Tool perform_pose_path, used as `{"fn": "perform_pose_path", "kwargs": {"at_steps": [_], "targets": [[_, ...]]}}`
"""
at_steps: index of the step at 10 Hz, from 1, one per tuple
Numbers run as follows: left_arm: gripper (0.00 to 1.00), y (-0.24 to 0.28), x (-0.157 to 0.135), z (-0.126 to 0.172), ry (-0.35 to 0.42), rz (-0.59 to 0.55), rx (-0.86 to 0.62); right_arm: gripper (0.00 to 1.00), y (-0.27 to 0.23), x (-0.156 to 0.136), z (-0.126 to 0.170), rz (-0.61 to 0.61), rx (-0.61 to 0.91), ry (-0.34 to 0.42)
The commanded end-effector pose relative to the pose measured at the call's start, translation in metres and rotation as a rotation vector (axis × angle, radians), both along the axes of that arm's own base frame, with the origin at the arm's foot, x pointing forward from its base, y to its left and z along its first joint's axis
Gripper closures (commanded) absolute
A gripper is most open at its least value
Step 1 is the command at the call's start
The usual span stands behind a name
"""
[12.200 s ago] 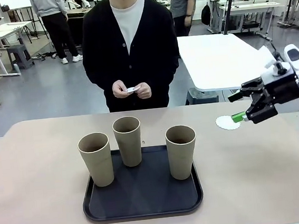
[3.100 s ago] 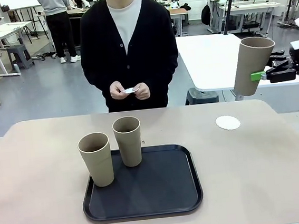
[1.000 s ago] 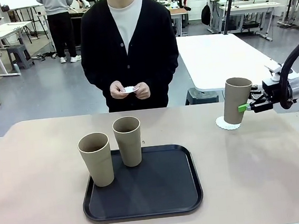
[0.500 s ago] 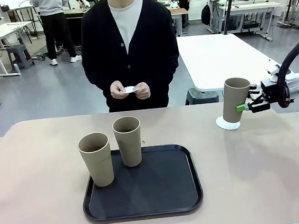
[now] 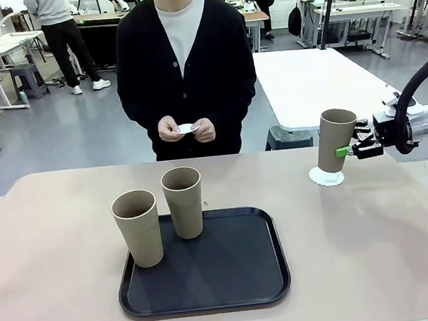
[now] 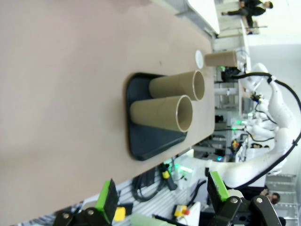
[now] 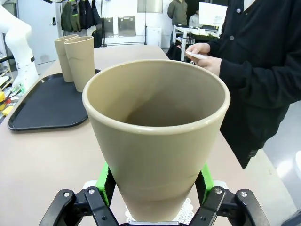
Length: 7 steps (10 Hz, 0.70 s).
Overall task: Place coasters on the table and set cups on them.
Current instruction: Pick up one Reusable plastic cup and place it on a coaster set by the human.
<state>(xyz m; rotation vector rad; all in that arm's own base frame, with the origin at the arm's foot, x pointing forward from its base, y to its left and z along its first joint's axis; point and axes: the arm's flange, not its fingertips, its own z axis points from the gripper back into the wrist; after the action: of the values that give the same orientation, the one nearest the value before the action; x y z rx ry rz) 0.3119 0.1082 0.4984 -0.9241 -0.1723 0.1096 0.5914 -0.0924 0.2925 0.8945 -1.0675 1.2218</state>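
Note:
In the front view, one tan cup (image 5: 337,139) is held at the table's (image 5: 374,251) far right, its base just above a white scalloped coaster (image 5: 327,178). My right gripper (image 5: 343,150) is shut on this cup low on its side. The right wrist view shows the cup (image 7: 157,136) between the green pads (image 7: 107,181) of the right gripper (image 7: 157,186), with the coaster's edge (image 7: 188,207) under it. Two more cups (image 5: 138,227) (image 5: 183,201) stand on the black tray (image 5: 212,293). My left gripper (image 6: 162,195) hangs open, far from the cups (image 6: 164,113).
A person stands at the far side, holding small white discs (image 5: 188,128) in both hands. A white rectangular table (image 5: 305,83) stands behind the far right corner. The tray's right half is bare.
My right gripper has carried the held cup from the tray's right side to the coaster. The grip has closed on the cup. Nothing else moved.

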Motion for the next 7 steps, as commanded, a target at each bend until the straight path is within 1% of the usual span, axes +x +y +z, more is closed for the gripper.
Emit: {"fn": "perform_pose_path", "kwargs": {"at_steps": [1,3,7], "targets": [[0.0,0.0,0.0,0.0,-0.004,0.004,-0.009,0.17,0.0,0.0,0.0,-0.002,0.0,-0.001],[0.0,0.0,0.0,0.0,-0.004,0.004,-0.009,0.17,0.001,0.007,-0.004,0.024,-0.018,0.026],[0.0,0.0,0.0,0.0,-0.004,0.004,-0.009,0.17,0.006,0.012,-0.011,0.029,-0.01,0.038]]}}
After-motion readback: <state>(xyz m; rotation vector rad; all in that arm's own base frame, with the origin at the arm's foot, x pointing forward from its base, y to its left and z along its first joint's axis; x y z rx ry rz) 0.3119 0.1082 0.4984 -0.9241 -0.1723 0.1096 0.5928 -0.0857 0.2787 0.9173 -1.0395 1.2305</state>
